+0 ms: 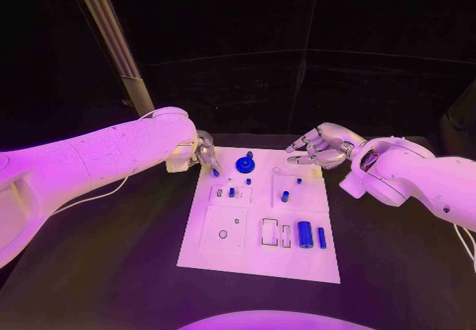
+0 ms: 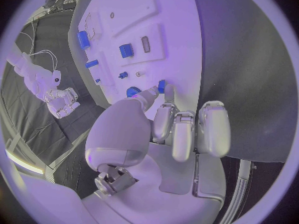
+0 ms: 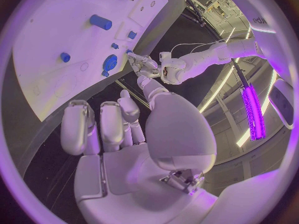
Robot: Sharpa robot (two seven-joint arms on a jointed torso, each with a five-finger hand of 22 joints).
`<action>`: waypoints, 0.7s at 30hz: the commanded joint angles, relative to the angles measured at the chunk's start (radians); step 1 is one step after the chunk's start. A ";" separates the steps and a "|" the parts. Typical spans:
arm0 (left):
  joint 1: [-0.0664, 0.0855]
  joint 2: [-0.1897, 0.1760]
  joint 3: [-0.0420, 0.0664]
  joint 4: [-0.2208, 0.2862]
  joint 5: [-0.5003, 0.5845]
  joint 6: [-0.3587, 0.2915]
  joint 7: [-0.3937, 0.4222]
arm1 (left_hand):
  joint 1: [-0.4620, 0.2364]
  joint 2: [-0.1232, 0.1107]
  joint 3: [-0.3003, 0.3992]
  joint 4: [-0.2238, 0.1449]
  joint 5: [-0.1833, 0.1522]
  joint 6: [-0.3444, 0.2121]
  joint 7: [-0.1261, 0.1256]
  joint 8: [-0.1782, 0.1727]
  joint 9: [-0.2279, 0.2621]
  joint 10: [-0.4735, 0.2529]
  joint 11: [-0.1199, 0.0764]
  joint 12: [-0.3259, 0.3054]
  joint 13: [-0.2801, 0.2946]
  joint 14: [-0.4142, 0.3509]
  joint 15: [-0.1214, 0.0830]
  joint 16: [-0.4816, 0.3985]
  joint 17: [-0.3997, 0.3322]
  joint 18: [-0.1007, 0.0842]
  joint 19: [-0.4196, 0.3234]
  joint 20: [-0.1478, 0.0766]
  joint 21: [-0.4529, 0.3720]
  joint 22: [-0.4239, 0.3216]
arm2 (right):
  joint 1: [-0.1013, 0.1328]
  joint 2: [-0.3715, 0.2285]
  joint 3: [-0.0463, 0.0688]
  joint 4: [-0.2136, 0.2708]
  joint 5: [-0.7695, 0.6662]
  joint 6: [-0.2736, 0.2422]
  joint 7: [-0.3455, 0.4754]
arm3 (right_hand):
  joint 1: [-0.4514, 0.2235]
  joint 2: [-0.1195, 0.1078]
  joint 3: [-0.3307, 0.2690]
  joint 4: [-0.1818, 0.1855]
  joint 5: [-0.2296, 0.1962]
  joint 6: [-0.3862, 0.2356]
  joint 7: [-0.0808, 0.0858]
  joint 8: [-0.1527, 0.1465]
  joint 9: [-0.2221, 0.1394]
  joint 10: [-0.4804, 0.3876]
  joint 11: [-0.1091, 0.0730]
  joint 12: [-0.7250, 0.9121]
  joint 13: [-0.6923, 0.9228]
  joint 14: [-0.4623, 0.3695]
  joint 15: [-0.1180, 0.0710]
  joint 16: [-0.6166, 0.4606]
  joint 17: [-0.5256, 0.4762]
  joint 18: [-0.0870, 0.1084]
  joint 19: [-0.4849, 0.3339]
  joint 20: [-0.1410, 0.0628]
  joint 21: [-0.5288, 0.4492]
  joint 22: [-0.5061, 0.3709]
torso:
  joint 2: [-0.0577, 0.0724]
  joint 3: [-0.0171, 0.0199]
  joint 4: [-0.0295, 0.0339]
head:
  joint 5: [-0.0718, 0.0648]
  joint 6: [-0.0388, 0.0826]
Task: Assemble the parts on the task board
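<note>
While the black table point(image 1: 119, 261) lies under purple light, the white task board point(image 1: 260, 265) sits at its middle, long side running away from the robot. Next come the arms: the left hand point(image 1: 201, 155) reaches over the board's far left corner and pinches a small blue part point(image 2: 162, 86) at its fingertips point(image 2: 151, 92), above the board there. Over the far right corner, the right hand point(image 1: 319, 148) hovers with fingers loosely curled, gripping nothing. A round blue knob point(image 1: 245, 163) stands between them, and 2 blue cylinders point(image 1: 305, 234) lie near the board's right edge.
</note>
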 commanded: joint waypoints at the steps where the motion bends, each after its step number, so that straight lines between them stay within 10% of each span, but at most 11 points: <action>1: 0.001 -0.021 0.001 0.038 0.008 -0.074 0.040 | 0.017 0.026 0.109 -0.118 0.008 0.010 0.001 0.006 0.035 0.050 -0.001 0.006 0.190 0.092 0.002 0.004 0.215 -0.006 0.007 0.000 0.001 0.056 | 0.002 -0.001 0.001 0.000 0.002 0.005 0.010 | -0.009 0.002 0.007 0.000 0.004 -0.001 0.001 0.002 0.000 -0.006 -0.003 -0.005 -0.001 0.014 -0.001 -0.004 0.002 0.015 -0.007 0.002 -0.006 -0.001 | -0.001 -0.0001 0.0013 | 0.001 0.000; 21: -0.031 -0.226 -0.001 0.386 -0.062 -0.273 0.056 | 0.007 0.022 0.128 -0.145 0.016 0.021 0.000 0.014 0.051 0.054 -0.001 0.009 0.191 0.093 -0.001 0.007 0.219 -0.009 0.016 0.000 0.010 0.070 | 0.002 -0.004 0.001 -0.007 0.002 0.007 0.012 | -0.009 0.002 0.007 0.000 0.004 -0.001 0.001 0.002 0.000 -0.006 -0.003 -0.005 -0.001 0.014 -0.001 -0.004 0.002 0.015 -0.007 0.002 -0.006 -0.001 | -0.002 -0.0016 0.0066 | 0.009 -0.003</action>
